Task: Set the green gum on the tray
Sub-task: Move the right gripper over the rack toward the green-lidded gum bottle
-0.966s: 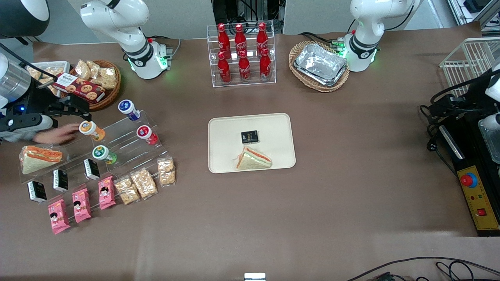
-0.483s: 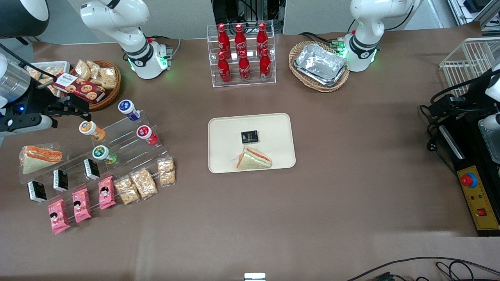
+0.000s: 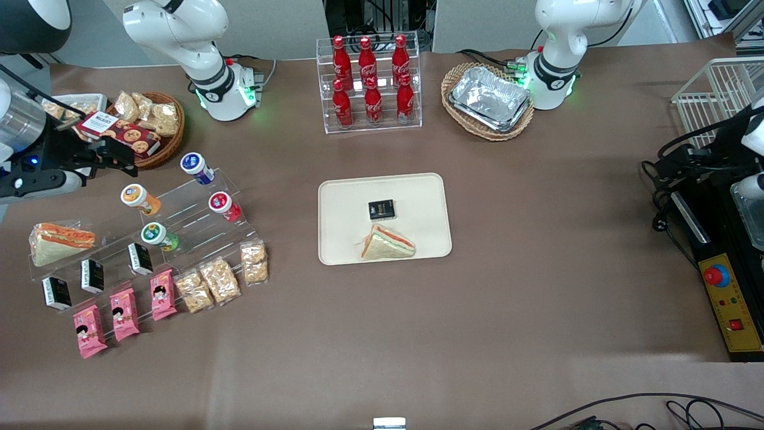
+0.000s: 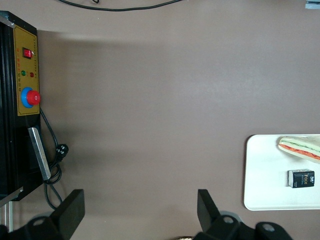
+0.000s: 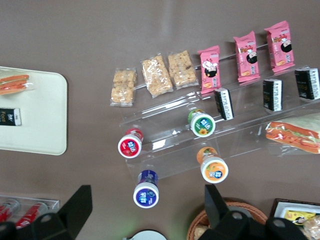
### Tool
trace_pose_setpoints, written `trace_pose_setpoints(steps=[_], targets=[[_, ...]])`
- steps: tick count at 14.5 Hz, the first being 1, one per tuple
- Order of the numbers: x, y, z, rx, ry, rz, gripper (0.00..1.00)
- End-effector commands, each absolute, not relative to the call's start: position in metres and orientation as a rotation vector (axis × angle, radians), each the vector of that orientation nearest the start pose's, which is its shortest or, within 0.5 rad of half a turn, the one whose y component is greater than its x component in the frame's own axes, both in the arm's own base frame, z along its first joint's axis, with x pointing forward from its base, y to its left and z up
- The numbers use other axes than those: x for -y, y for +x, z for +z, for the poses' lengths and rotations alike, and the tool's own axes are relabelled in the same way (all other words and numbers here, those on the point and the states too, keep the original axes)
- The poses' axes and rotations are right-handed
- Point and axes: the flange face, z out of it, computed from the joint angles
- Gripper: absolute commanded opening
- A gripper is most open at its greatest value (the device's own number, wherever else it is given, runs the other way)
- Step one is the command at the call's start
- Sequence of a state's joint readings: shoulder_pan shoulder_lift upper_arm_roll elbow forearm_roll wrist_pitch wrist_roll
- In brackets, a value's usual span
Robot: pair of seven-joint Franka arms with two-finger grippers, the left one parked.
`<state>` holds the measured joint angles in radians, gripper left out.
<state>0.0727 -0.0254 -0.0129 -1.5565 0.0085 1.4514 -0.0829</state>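
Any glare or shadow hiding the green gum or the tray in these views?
Front view: green gum readable through its clear acrylic shelf; tray evenly lit; gripper open above the shelf. Right wrist view: shelf edges glint, gum lid sharp. Left wrist view: tray washed pale.

The table cover is showing a matt brown, cloth-like face with faint creases. The tray is looking smooth, matt cream plastic. The stepped display rack is gleaming as clear acrylic. The green gum is wearing a glossy plastic lid. The foil trays are glinting crinkled silver in a woven wicker basket. The gripper, high above the rack, is showing matt black fingers, spread wide
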Motion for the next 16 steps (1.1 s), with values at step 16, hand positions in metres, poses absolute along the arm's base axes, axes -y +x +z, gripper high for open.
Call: trace_pose_setpoints(steps=[16], targets=[[0.046,0.47,0.547,0.332,-3.133,0.032,1.0]])
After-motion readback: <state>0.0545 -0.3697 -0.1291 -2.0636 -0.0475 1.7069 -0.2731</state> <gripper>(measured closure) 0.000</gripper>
